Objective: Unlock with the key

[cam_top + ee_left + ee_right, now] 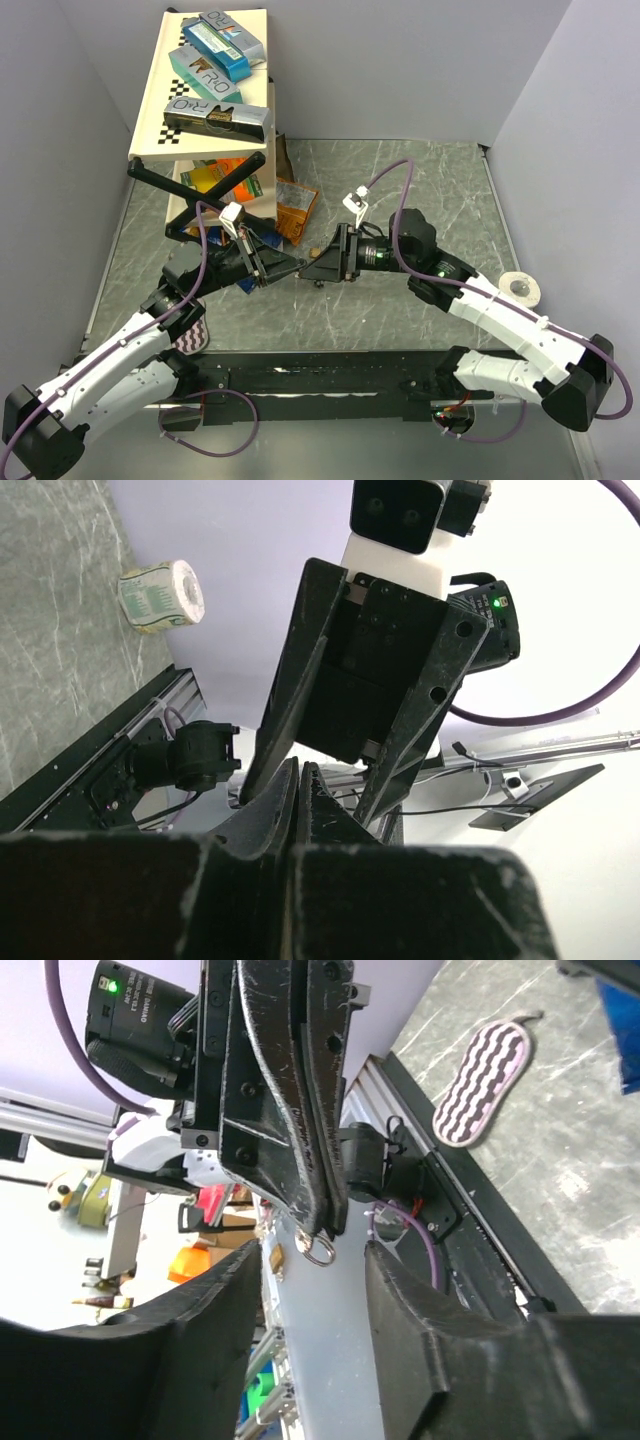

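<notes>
The key shows only as a small silver ring [320, 1250] hanging from the tips of my left gripper [325, 1222], whose fingers are pressed together on it above the table's middle. A tiny brass padlock [275, 1258] shows just beside that ring; what it hangs from or rests on I cannot tell. My right gripper [312, 1260] faces the left one tip to tip, open, one finger on either side of the ring, touching nothing. From above, the left gripper [298, 266] and the right gripper [310, 265] meet; the key is too small to make out there.
A tilted shelf [150, 110] with boxes stands at the back left over a black stand [200, 185] and snack packets [292, 215]. A paper roll [520, 288] lies at the right, a striped pad [190, 335] by the left arm.
</notes>
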Robot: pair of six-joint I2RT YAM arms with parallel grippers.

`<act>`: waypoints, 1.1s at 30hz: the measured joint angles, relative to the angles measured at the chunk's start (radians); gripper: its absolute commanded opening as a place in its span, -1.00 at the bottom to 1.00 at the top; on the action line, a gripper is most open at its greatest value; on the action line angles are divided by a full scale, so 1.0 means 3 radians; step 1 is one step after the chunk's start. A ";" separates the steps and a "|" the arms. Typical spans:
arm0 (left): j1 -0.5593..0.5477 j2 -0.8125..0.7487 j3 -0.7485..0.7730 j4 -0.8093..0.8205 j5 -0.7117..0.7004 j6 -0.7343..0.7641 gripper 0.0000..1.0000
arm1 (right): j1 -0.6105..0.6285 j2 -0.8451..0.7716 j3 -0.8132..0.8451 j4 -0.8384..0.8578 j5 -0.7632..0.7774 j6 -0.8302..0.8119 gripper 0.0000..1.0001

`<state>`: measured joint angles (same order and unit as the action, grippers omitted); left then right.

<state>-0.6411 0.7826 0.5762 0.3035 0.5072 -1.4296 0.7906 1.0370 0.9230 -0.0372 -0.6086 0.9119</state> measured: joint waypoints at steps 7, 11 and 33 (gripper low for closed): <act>0.0000 0.0000 0.0000 -0.0006 -0.0017 0.0018 -0.98 | 0.0099 0.0123 0.0000 0.0187 0.0005 0.0089 -0.29; 0.0000 0.0000 0.0001 -0.0006 -0.0048 0.0038 -0.98 | 0.0128 0.0183 0.0000 0.0231 0.0023 0.0135 -0.53; -0.0038 0.0141 0.0496 -0.0893 -0.0364 0.0594 0.79 | -0.0006 0.0106 -0.0242 0.0217 0.0247 0.0205 -1.00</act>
<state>-0.6525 0.8249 0.7250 0.0357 0.3981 -1.2514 0.7887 1.0687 0.8505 0.0280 -0.5346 0.9733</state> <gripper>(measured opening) 0.894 0.022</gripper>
